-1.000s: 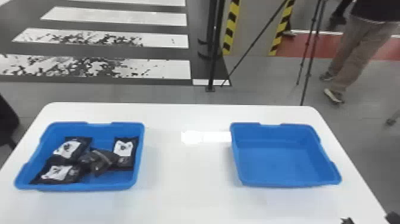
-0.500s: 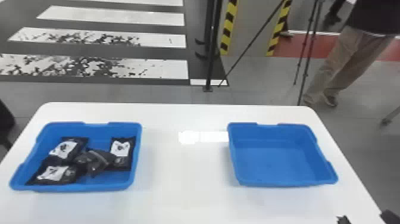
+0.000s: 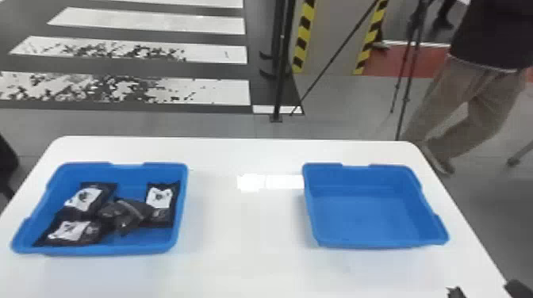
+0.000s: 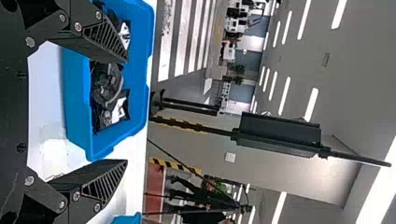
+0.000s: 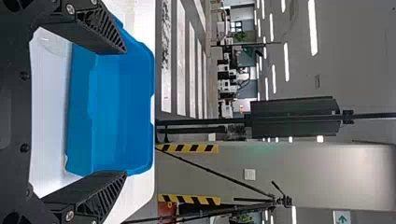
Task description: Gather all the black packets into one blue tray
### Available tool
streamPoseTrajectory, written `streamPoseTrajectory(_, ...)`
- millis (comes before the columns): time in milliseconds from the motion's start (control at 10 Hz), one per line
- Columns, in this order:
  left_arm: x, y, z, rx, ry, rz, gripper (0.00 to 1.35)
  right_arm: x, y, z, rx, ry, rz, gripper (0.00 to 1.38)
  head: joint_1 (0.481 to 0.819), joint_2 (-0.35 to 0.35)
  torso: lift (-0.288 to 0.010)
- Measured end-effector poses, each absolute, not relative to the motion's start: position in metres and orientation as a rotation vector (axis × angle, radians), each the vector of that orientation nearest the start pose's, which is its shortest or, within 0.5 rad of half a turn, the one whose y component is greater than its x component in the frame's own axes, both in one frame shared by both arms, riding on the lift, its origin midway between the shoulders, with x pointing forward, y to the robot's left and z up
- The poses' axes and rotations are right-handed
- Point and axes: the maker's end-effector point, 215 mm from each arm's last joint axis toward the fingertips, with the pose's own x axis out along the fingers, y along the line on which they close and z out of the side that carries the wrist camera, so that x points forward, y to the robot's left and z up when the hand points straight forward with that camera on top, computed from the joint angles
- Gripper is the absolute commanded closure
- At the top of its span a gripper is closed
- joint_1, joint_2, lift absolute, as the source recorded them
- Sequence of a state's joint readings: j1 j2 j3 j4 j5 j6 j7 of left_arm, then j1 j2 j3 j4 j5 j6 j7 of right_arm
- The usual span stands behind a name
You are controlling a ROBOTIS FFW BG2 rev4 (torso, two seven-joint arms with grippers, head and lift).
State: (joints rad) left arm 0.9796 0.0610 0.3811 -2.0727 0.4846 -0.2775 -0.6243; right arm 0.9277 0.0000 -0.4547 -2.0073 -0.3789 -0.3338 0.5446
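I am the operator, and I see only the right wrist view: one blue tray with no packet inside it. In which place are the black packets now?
Observer: In the head view, the black packets lie together in the other blue tray, on the robot's left side of the white table.

Operator: Thank you. Is the left gripper already holding one of them?

Observer: No. The left wrist view shows its fingers apart with nothing gripped, and the packets lie in their tray beyond the fingertips.
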Motion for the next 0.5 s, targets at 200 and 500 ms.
streamPoseTrajectory(200, 0.2635, 0.3199, -0.3563, -0.150, 0.072, -0.260, 0.28, 0.2640, -0.3697, -0.3663, 0.024, 0.072, 0.102, 0.11, 0.695, -0.116, -0.110)
streamPoseTrajectory(500, 0.2635, 0.3191, -0.3577, -0.154, 0.076, -0.262, 0.28, 0.2642, -0.3700, -0.3668, 0.025, 0.072, 0.101, 0.10, 0.695, -0.118, -0.110)
